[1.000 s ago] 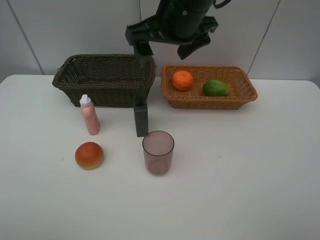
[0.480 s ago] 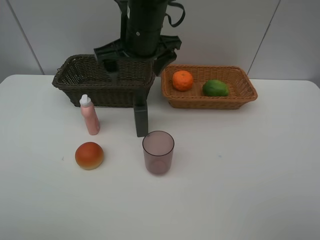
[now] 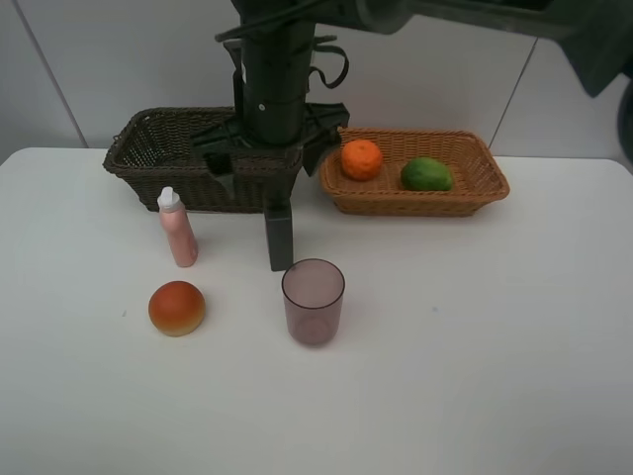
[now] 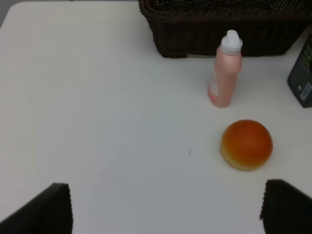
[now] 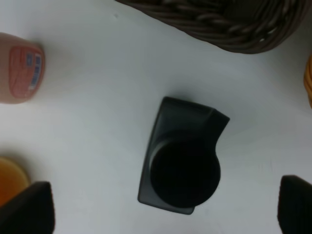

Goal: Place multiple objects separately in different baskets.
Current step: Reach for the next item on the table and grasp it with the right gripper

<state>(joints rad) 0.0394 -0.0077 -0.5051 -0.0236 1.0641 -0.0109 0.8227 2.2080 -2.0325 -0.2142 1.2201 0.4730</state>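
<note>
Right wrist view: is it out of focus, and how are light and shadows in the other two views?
Right wrist view: soft all over, the dark grey box and pink bottle have fuzzy edges. Left wrist view: sharper, the bun casts a faint shadow. Exterior high view: even light, no glare on the table.

My left fingers [image 4: 51, 210]: matte black, blocky tips, and the inner edge looks finely ribbed. My right fingers [image 5: 28, 208]: same matte black, with rounded corners.

From the high camera, my right arm [image 3: 272, 69] above the fingers is a near-black cylinder with a slight grey-green sheen and a small pale spot on its front. A wide black crossbar [image 3: 267, 139] sits between the cylinder and the fingers, with an angular bracket at each end. A black cable [image 3: 334, 67] loops out beside the cylinder, above the fingers. The upper link [image 3: 475, 15] is dark grey and smooth. Screws too small to tell.
</note>
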